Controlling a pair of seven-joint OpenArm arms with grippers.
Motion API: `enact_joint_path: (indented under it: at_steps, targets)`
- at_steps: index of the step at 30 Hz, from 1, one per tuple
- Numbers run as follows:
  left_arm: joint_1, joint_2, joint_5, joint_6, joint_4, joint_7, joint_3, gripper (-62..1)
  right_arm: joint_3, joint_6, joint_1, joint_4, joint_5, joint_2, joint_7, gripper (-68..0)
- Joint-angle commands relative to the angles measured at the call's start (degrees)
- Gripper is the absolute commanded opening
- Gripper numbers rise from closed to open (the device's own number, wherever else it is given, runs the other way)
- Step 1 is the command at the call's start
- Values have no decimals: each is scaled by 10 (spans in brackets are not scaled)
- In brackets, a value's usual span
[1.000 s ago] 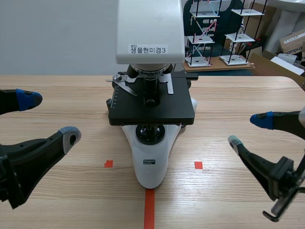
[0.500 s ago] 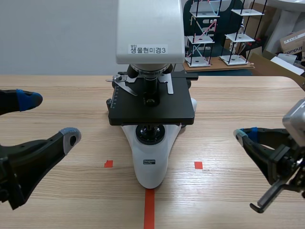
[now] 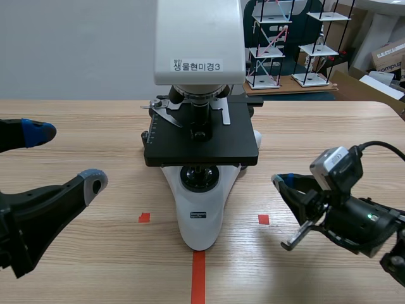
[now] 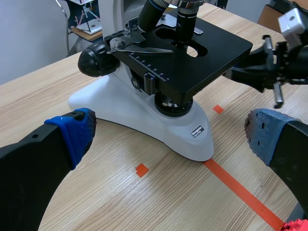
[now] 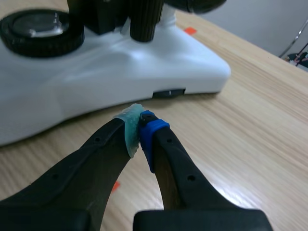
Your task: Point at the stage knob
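A white microscope (image 3: 200, 221) with a black stage (image 3: 201, 142) stands mid-table. In the right wrist view a black cylinder, the stage knob (image 5: 144, 19), hangs below the stage, ahead of and above my right gripper (image 5: 140, 122). That gripper is shut on nothing, its pads pressed together, low over the table just short of the white base (image 5: 144, 67). In the scene view the right gripper (image 3: 279, 181) sits right of the base, pointing toward it. My left gripper (image 3: 66, 156) stands wide open at the table's left, holding nothing; its fingers (image 4: 72, 132) frame the microscope.
The round light lens (image 5: 41, 29) sits on the base beside the knob. A black focus knob (image 4: 94, 57) juts from the microscope's side. White shelf models (image 3: 269, 44) and boxes stand beyond the table's far edge. Bare wood lies around the base.
My right gripper has shut its fingers and swung left and lower toward the microscope's right side. The left arm has not moved.
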Motion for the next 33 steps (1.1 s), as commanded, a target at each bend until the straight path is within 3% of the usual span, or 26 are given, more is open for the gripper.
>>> enact_joint_path:
  at_steps: [1, 4, 10, 33]
  targets:
    - [3, 4, -4, 1, 9, -8, -1, 14, -5, 0, 20, 11, 10, -2, 25, -676]
    - [3, 4, -4, 1, 9, -8, -1, 14, -25, -2, 47, 0, 10, -12, 37, -676]
    - [3, 5, -4, 1, 9, -8, -1, 14, -44, -32, 68, 0, 10, -27, 36, -676]
    - [3, 4, -4, 1, 9, -8, -1, 14, -45, -32, 63, 0, 10, -27, 26, -676]
